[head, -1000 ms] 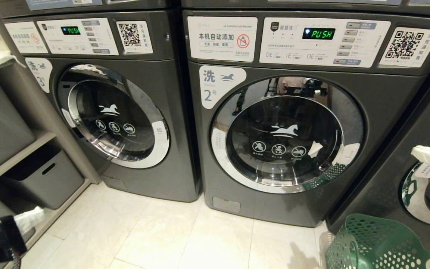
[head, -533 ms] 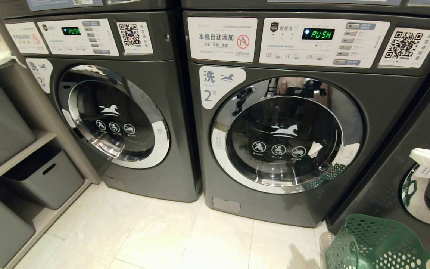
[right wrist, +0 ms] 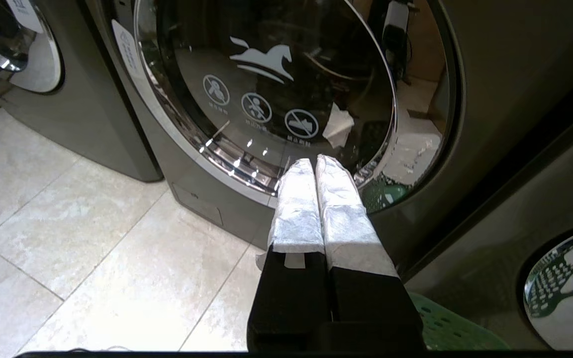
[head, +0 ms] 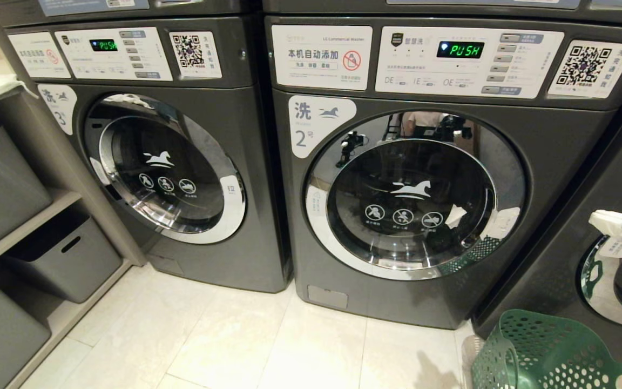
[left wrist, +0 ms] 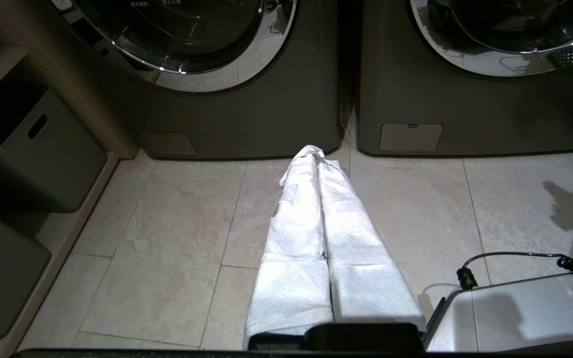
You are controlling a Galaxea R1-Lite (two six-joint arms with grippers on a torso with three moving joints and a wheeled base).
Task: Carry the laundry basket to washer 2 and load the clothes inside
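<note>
Down in the bottom right corner of the head view sits the basket [head: 551, 354], on the floor [head: 268, 346] right in front of the gap between washer 2 [head: 413, 178] and the next machine over. From what shows, I can't see any clothes in it, though only part of it is in frame.

Washer 2's door [head: 416, 197] is shut, chrome ring flush to the front, so loading hasn't started by my reckoning.

The right gripper [right wrist: 316, 166] has its white-wrapped fingers pressed together with nothing between them, hovering in front of the next machine over, to the right of washer 2's door. The left gripper [left wrist: 316, 154] is the same deal, fingers closed and empty, pointing low toward the floor at the seam between the machine marked 3 [head: 165, 162] and washer 2.

Handling-wise, the basket looks like thin perforated plastic, so I'd guess light and a bit flexy, probably slides easily on tile. The rim [head: 511, 324] or the oval cut-out handle [head: 508, 367] on its near side seems the sane place to pinch; the holey walls would likely bend. Clothes would be soft and floppy, so grab a bunched fold and expect dangling bits to snag on the door opening. Door needs opening first, though.
</note>
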